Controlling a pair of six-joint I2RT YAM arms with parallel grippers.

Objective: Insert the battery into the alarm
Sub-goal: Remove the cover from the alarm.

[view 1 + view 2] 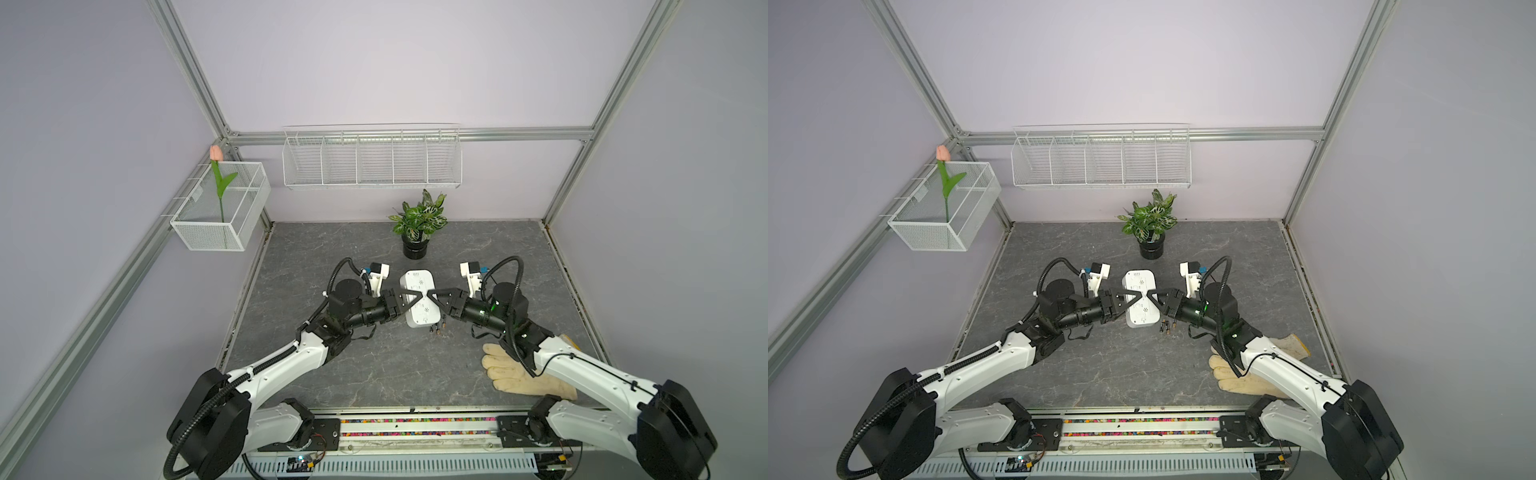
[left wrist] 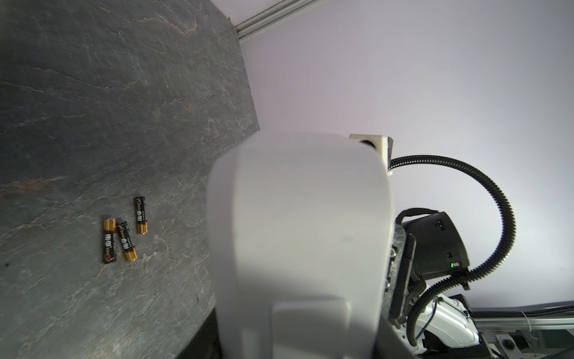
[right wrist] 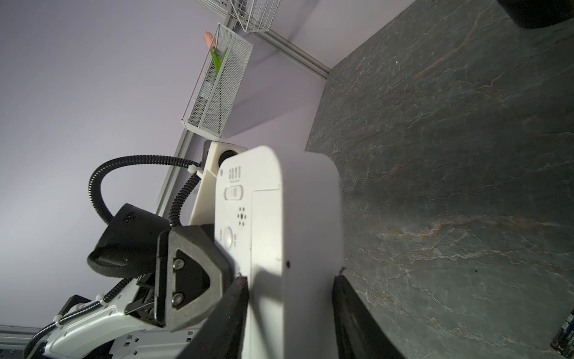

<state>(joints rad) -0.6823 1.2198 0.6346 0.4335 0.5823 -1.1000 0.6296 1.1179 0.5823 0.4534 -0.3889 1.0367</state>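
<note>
The white alarm (image 1: 419, 286) is held above the table mid-scene, its back with small holes and buttons facing up in both top views (image 1: 1139, 282). My left gripper (image 1: 415, 301) clamps it from the left side and my right gripper (image 1: 432, 300) is part open at its right side, fingertips nearly meeting over its middle. The alarm (image 3: 279, 217) sits just beyond the right gripper's dark fingers (image 3: 239, 298). The alarm's smooth side (image 2: 298, 217) fills the left wrist view. Three black-and-gold batteries (image 2: 126, 241) lie loose on the table just below the alarm (image 1: 436, 328).
A potted plant (image 1: 417, 224) stands behind the alarm. A cream work glove (image 1: 519, 374) lies under the right arm. A white mesh basket with a tulip (image 1: 220, 208) and a wire rack (image 1: 372, 160) hang on the walls. The table (image 1: 374, 374) is dark grey stone.
</note>
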